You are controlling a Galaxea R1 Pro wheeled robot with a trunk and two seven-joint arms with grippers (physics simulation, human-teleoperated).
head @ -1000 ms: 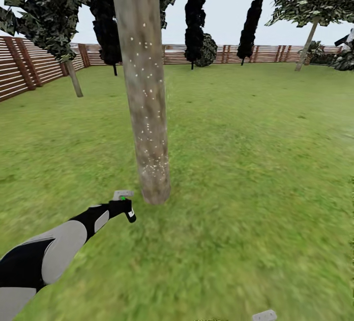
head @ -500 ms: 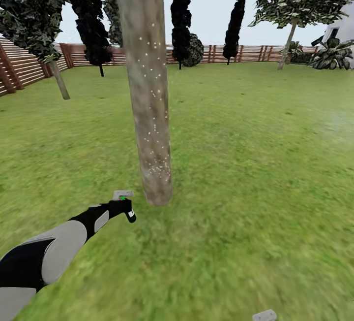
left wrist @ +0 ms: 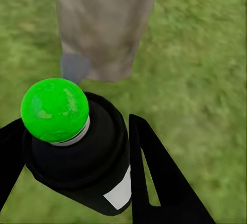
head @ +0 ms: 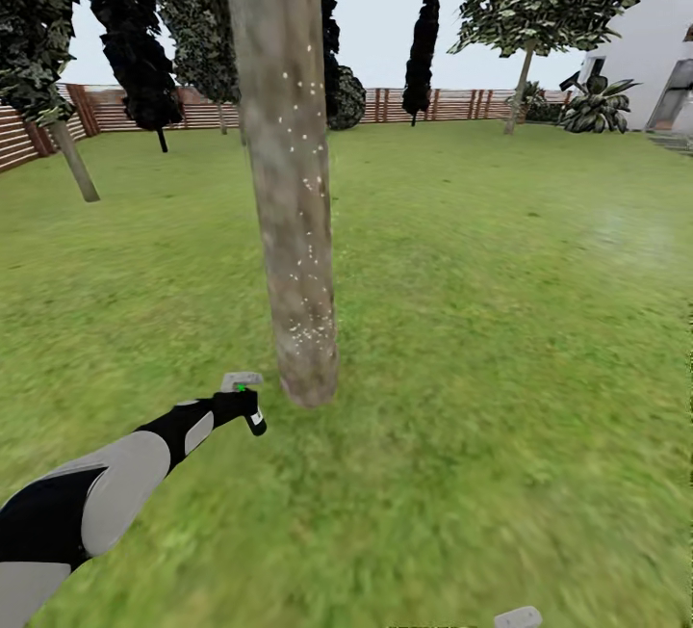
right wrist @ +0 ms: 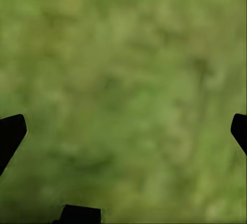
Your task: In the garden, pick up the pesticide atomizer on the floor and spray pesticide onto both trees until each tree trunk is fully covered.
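Tree trunk point(head: 289, 185) showing grey-brown, mottled, speckled with tiny white pesticide specks point(head: 306, 327). Pesticide atomizer point(left wrist: 87, 157) showing black body, white label patch, bright green cap. Left gripper point(left wrist: 77, 167) fingers point(left wrist: 164, 183) reading black. Left arm point(head: 106, 493) showing black with light grey panels. Grass point(head: 500, 320) glowing patchy green. Fence point(head: 433, 105) running brown, slatted. Conifers point(head: 421, 45) looking near-black. Right gripper point(right wrist: 123, 131) fingertips showing black over blurred green grass.

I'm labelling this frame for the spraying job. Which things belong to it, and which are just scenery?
Job: pesticide atomizer held in the left gripper; near tree trunk with white pesticide specks; second tree.

Scenery: conifers, fence, house, grass.
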